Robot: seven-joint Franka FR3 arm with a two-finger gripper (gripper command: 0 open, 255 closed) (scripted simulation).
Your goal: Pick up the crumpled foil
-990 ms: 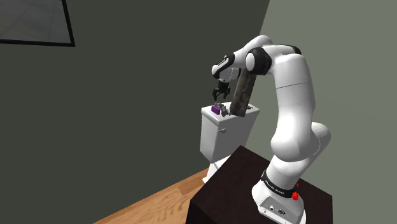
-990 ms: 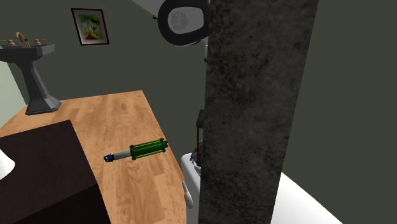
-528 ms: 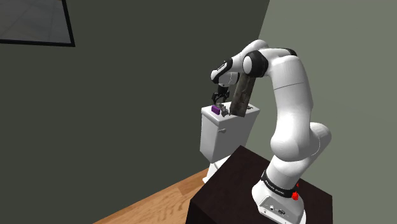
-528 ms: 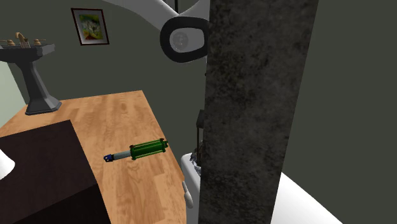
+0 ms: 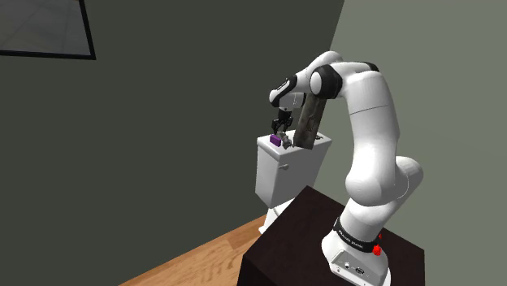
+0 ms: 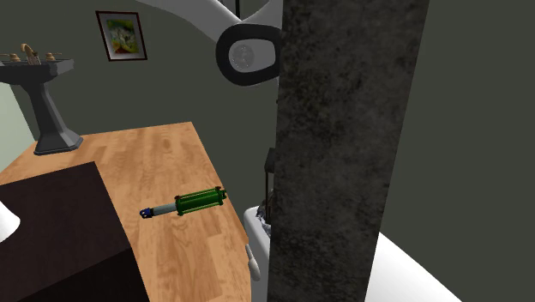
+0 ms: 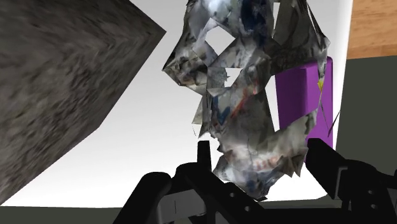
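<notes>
1. Shoulder view: the end effector (image 5: 279,124) hangs over the toilet tank (image 5: 272,175), where the foil (image 5: 287,143) lies beside a purple block (image 5: 275,140).
2. Second exterior view: a dark slab (image 6: 343,154) stands close by; any lift should probably go straight up, clear of it.
3. Wrist view: the end effector (image 7: 264,156) is released, its fingers (image 7: 327,168) apart and flanking the foil (image 7: 248,95). It is best to close on the foil's bulk without catching the block (image 7: 299,95).

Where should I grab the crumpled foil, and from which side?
Take the crumpled foil across its narrower end nearest the hand, coming from above. The purple box sits beside one flank and the dark slab by the other, so sideways approaches look blocked.
</notes>
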